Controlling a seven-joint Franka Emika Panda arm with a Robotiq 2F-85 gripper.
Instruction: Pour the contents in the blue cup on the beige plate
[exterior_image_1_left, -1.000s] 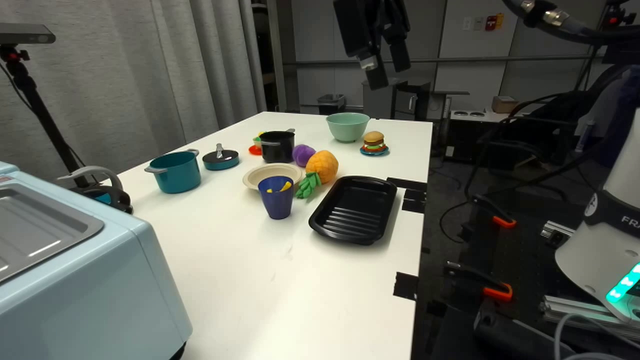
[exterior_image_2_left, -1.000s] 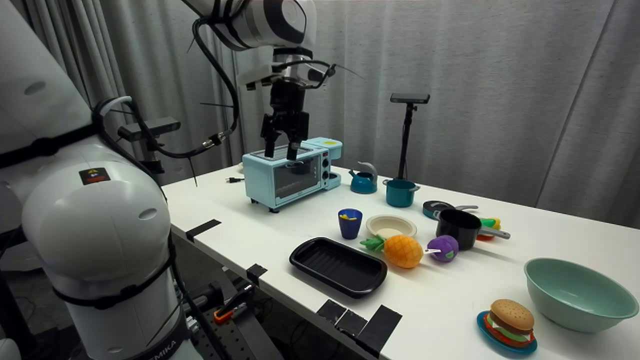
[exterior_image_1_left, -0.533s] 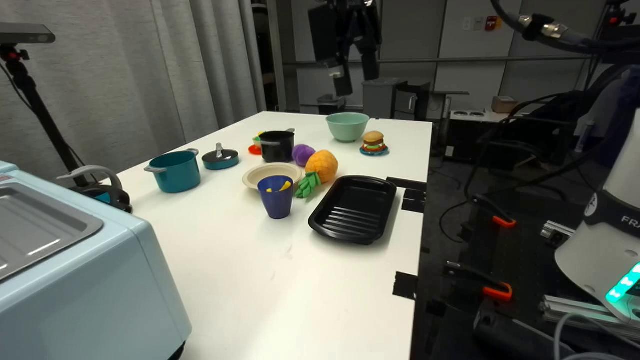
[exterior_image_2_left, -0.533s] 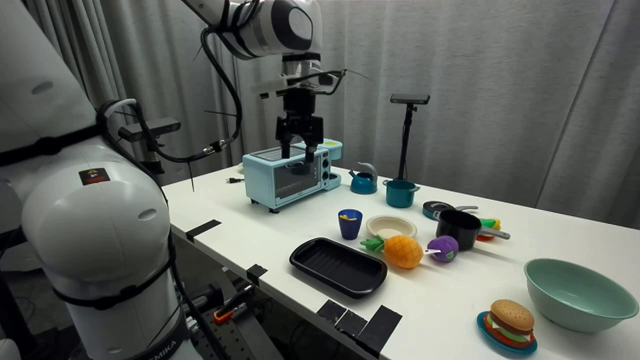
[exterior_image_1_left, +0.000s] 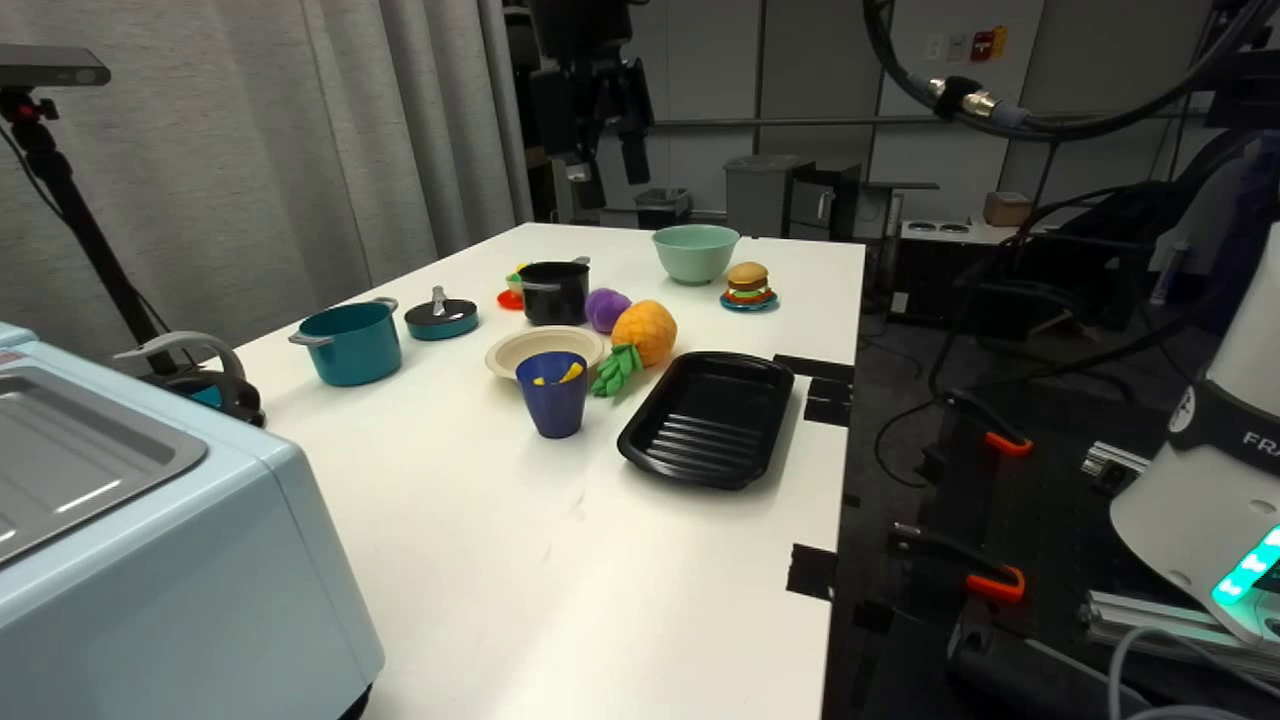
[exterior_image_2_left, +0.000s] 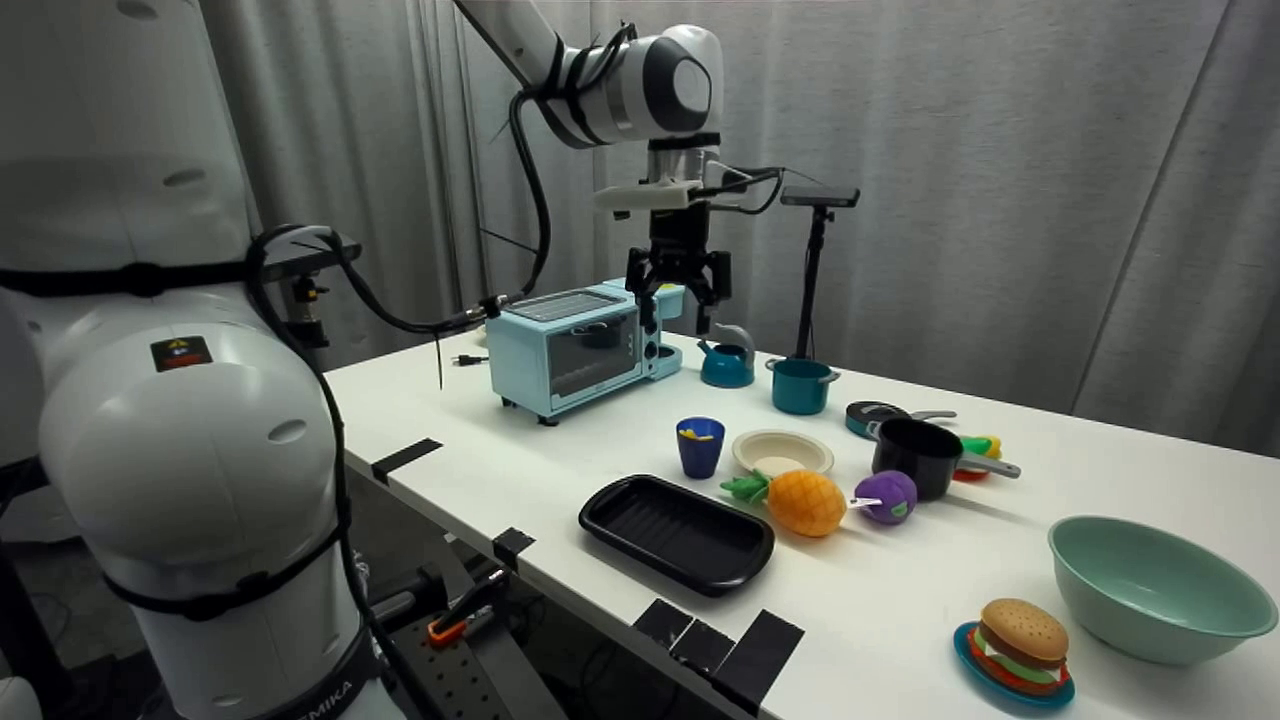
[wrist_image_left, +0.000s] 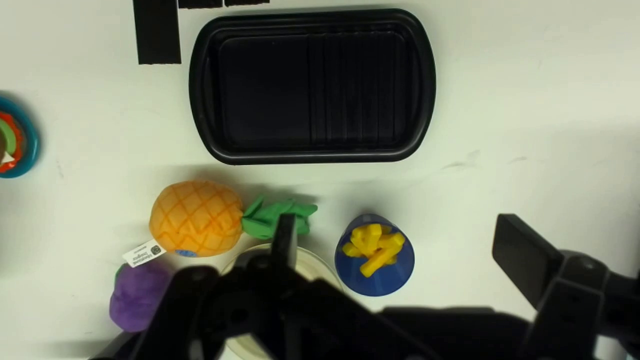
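Observation:
The blue cup (exterior_image_1_left: 555, 408) stands upright on the table and holds several yellow pieces (wrist_image_left: 376, 246). It shows also in an exterior view (exterior_image_2_left: 699, 461) and in the wrist view (wrist_image_left: 372, 286). The beige plate (exterior_image_2_left: 783, 440) lies close beside the cup; in the wrist view (wrist_image_left: 321, 266) my left-hand finger and gripper body hide much of it. My gripper (exterior_image_2_left: 676, 322) is open and empty, pointing down, high above the table. In the wrist view the cup shows between the spread fingers (wrist_image_left: 396, 227), nearer the left-hand one, well below them.
A black tray (exterior_image_2_left: 676, 535) and a plush pineapple (exterior_image_2_left: 806, 503) lie near the cup and plate. A purple plush (exterior_image_2_left: 886, 497), black pot (exterior_image_2_left: 915, 458) and teal pot (exterior_image_2_left: 800, 386) stand farther along. A light-blue toaster oven (exterior_image_2_left: 575, 350) stands at the other end.
My gripper has moved, still open: to the left in one exterior picture, to the right and slightly lower in another, away from the robot's base. The cup and plate have not moved.

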